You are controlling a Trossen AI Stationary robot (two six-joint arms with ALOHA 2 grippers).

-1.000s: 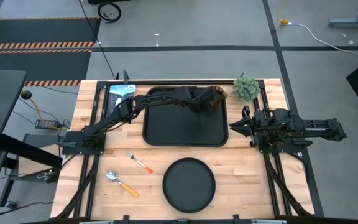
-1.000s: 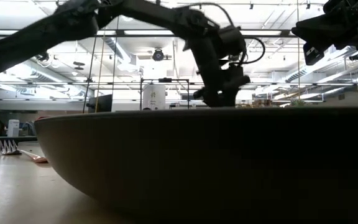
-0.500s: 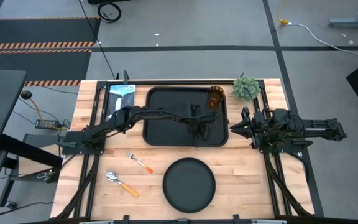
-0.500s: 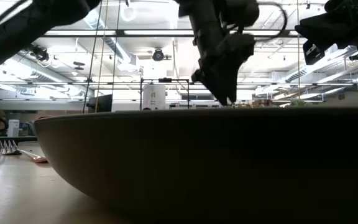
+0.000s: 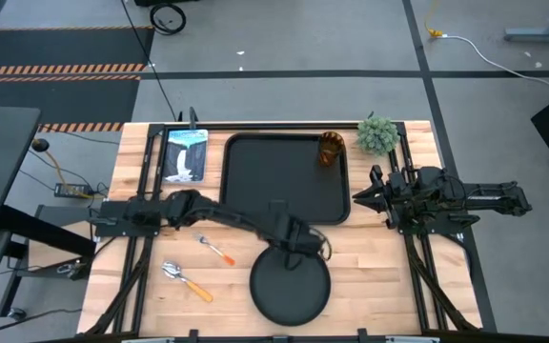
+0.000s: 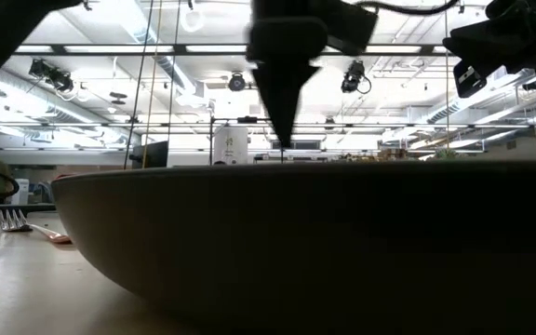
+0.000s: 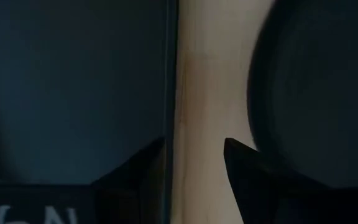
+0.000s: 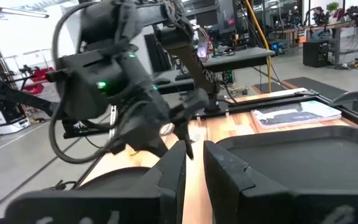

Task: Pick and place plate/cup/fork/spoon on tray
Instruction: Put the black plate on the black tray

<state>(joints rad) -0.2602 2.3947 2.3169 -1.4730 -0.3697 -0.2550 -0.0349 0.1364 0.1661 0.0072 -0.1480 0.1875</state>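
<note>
- Left pincer (image 5: 300,243) reaches across the counter (image 5: 370,276), hovering over the strip of bare wood between the tray (image 5: 284,181) and the plate (image 5: 290,284), right at the plate's far rim.
- Left wrist view: its two fingers (image 7: 244,163) stand apart with nothing between them; wood shows in the gap, tray (image 7: 73,87) to one side, plate (image 7: 316,93) to the other.
- Low view: the left pincer (image 6: 284,130) points straight down just above the plate's (image 6: 305,242) rim.
- Cup (image 5: 329,149) stands upright inside the tray, in its far right corner, near the small green plant (image 5: 377,134) that sits outside the rim.
- Fork (image 5: 213,248) lies on the counter left of the plate; spoon (image 5: 187,281) lies nearer the front edge, left of the fork. Both are off the tray and apart from the plate.
- Picture card (image 5: 186,154) lies just left of the tray.
- Right pincer (image 5: 362,194) waits at the tray's right edge; right wrist view shows its fingers (image 8: 173,171) slightly apart, empty.
</note>
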